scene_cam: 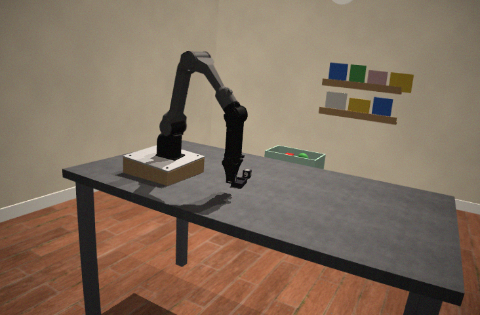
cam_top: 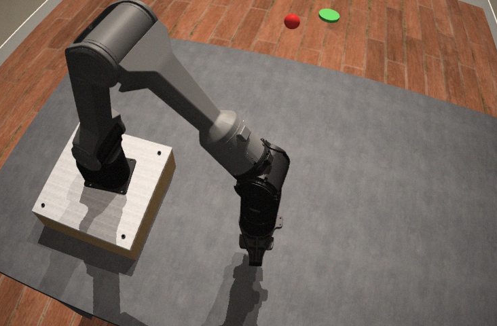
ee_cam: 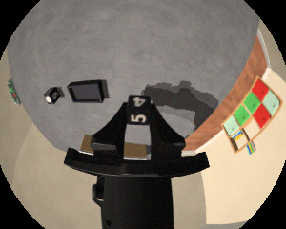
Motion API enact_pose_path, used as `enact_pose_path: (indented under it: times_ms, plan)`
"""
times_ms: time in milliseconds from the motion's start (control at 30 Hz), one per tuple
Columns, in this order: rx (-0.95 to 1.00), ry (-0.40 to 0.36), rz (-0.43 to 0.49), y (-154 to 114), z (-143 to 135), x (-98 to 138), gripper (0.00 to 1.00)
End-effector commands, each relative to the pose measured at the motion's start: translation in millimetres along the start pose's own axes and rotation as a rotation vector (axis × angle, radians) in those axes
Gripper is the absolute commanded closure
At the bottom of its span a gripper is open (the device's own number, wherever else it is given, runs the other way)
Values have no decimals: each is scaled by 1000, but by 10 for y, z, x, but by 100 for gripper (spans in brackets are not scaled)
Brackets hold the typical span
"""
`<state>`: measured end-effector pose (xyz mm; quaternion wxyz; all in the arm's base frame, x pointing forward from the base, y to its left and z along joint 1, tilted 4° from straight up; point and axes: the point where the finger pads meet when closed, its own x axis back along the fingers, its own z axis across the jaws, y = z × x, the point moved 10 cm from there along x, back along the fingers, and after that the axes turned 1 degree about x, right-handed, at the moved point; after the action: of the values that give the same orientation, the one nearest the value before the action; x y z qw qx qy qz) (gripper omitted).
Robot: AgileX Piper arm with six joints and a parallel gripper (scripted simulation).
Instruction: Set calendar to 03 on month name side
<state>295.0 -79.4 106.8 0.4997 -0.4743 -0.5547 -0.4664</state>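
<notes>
My gripper (cam_top: 255, 263) (scene_cam: 231, 181) (ee_cam: 138, 108) is shut on a black cube (ee_cam: 138, 118), a little above the table. The held cube shows a white 5 and a sideways 4 in the wrist view; it cannot be made out in the top and exterior views. The black tray (scene_cam: 239, 183) (ee_cam: 86, 92) lies flat on the table and empty, left of the gripper in the wrist view. The other black cube (scene_cam: 246, 173) (ee_cam: 52, 95) is outside the tray, beyond its far end; it shows a 9 in the exterior view. The arm hides tray and cube in the top view.
The robot's base block (cam_top: 149, 184) (scene_cam: 162, 175) stands on the grey table (cam_top: 372, 192) (scene_cam: 341, 218). A green bin (scene_cam: 317, 164) stands beyond the table. A red ball (cam_top: 292, 21) and green disc (cam_top: 328, 15) are off the table. Shelves hang on the wall.
</notes>
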Motion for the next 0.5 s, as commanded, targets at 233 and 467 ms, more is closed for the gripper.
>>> enact_pose_path:
  times_ms: [233, 467]
  plan:
    - [0, -1, -4, 7, 0, 505, 66]
    - [0, 1, 1, 1, 1, 588, 66]
